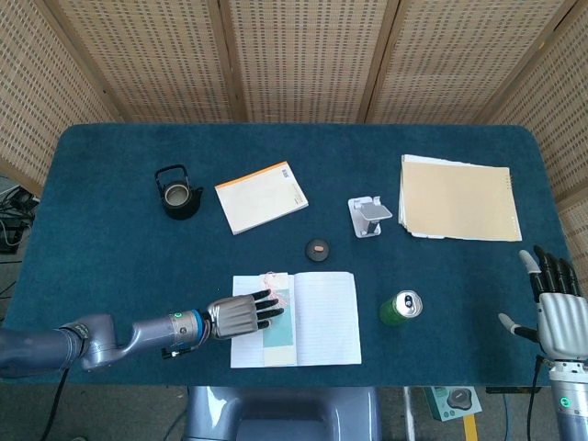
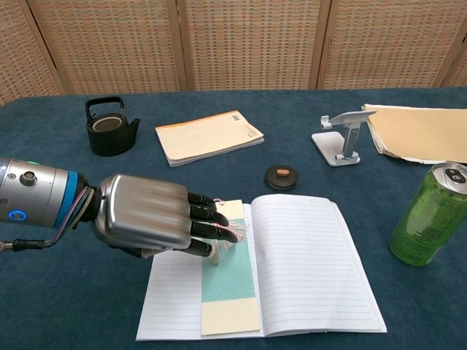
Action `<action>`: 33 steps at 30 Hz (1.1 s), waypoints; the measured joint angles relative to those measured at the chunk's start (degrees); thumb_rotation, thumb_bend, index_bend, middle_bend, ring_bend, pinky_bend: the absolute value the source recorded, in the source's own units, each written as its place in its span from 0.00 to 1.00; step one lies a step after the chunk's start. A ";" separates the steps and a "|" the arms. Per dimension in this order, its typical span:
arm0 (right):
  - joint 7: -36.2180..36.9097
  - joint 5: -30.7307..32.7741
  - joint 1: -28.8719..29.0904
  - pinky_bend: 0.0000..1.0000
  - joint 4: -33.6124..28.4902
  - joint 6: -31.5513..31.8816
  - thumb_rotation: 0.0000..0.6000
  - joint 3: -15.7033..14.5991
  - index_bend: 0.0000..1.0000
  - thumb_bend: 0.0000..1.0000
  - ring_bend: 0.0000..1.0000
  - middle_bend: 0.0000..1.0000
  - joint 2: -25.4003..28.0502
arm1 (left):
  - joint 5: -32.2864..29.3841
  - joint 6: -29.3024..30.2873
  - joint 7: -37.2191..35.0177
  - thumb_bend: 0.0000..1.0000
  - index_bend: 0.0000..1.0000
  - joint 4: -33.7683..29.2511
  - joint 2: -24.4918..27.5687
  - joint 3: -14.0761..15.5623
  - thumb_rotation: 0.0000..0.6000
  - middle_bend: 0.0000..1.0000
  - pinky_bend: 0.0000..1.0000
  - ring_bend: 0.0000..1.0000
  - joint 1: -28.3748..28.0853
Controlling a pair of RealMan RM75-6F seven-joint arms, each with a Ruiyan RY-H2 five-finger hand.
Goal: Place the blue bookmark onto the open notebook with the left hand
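Observation:
The open notebook (image 1: 323,318) (image 2: 314,262) lies at the table's front middle. The blue bookmark (image 1: 278,323) (image 2: 228,283), teal with cream ends and a pink tassel, lies flat on the left page beside the spine. My left hand (image 1: 241,315) (image 2: 146,219) reaches in from the left, low over the left page. Its fingers (image 2: 211,226) cover the bookmark's tasselled top end and press it against the page. My right hand (image 1: 556,308) stands open with fingers spread at the front right edge, far from the notebook; the chest view does not show it.
A black teapot (image 1: 176,193) (image 2: 111,127) and a closed orange-edged notebook (image 1: 261,197) (image 2: 209,135) sit behind the left hand. A small brown disc (image 1: 317,249) (image 2: 282,176), phone stand (image 1: 369,216) (image 2: 340,137), paper stack (image 1: 457,197) (image 2: 419,133) and green can (image 1: 401,309) (image 2: 429,215) lie to the right.

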 measured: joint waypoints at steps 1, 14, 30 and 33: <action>0.03 -0.01 0.00 0.00 0.05 0.01 1.00 0.00 0.00 0.07 0.00 0.00 0.00 | 0.06 -0.09 0.13 1.00 0.18 0.07 -0.05 0.00 1.00 0.00 0.10 0.00 -0.07; 0.12 0.03 0.00 0.00 0.01 0.03 1.00 0.05 0.00 0.07 0.00 0.00 0.03 | 0.14 -0.06 -0.06 1.00 0.18 0.63 -0.64 -0.15 1.00 0.00 0.10 0.00 -0.34; 0.20 -0.17 -0.05 0.00 -0.24 0.29 1.00 0.05 0.00 0.07 0.00 0.00 0.16 | 0.56 0.68 0.27 1.00 0.19 0.78 -1.12 -0.20 1.00 0.00 0.10 0.00 -0.28; 0.23 -0.15 -0.06 0.00 -0.25 0.28 1.00 0.05 0.00 0.07 0.00 0.00 0.20 | 0.49 0.57 0.39 1.00 0.19 0.76 -1.09 -0.14 1.00 0.00 0.10 0.00 -0.27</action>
